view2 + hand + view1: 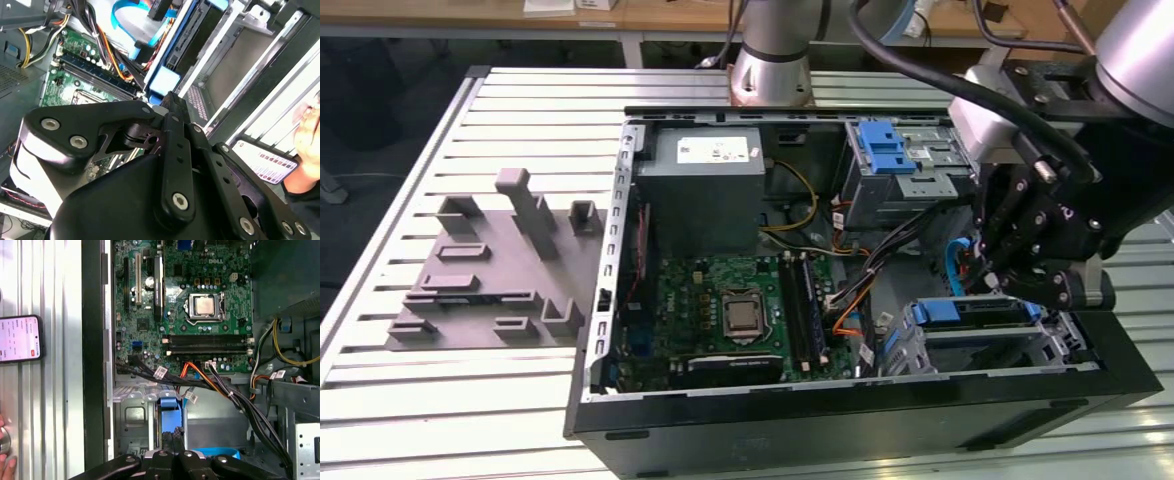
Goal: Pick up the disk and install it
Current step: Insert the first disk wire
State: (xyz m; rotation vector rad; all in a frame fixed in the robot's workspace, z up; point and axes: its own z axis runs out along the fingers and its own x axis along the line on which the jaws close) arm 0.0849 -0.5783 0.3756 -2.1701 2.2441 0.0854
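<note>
The disk (970,311) sits in the silver drive cage (1014,345) at the case's corner on the exterior view's right. Its blue carrier bracket faces up. The black gripper (991,283) hangs directly over it. In both wrist views the fingers are drawn together, with the gripper (167,97) tips above the blue end of the disk (162,80). Nothing shows between them. In the first wrist view the gripper (171,437) points at the disk (169,415), which stands edge-on in its slot.
Open computer case with a green motherboard (734,310), a grey power supply box (707,170) and a second blue-bracketed bay (887,150). Cable bundles (220,387) run beside the cage. A grey fixture (494,270) lies on the slatted table. A person's hand (307,130) and a phone (20,338) are beside the case.
</note>
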